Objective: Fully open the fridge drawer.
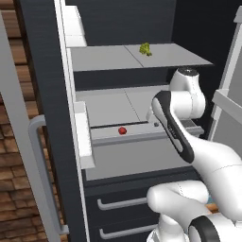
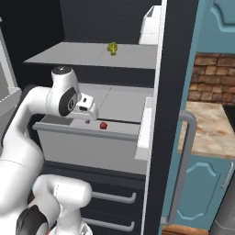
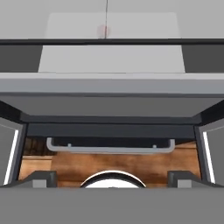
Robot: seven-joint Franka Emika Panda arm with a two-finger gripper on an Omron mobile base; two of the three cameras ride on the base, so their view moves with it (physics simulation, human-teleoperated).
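The drawer (image 1: pixel 137 158) is the wide light-grey box under the lower shelf (image 1: pixel 118 104) of the open fridge, and it already sits partway out, its front well proud of the shelf edge. You can see down into it in both base views, and a little red ball-shaped thing (image 2: pixel 103 125) lies inside near the front lip. Below it are the dark drawers (image 1: pixel 123 203) with silver bar handles, not our target.

Handling-wise, I'd guess it's a stiff, rigid plastic bin on runners, fairly light, nearly empty apart from that red item. The front is plain and flat with no handle, so smooth and probably slippery to pinch. The top rim of the front wall looks like the only sensible place to hook: fingers over the lip from above, then pull straight out, level, so it doesn't rack sideways.

The gripper (image 2: pixel 87 120) hangs right over that front rim, near the middle of the fridge's width, pointing down. In the hand view the fingertips (image 3: pixel 37 178) stand far apart, so the claw is wide, holding nothing. Whether a finger actually touches the rim, I can't tell.

A green veggie (image 1: pixel 145 48) sits on the top shelf, out of the way.
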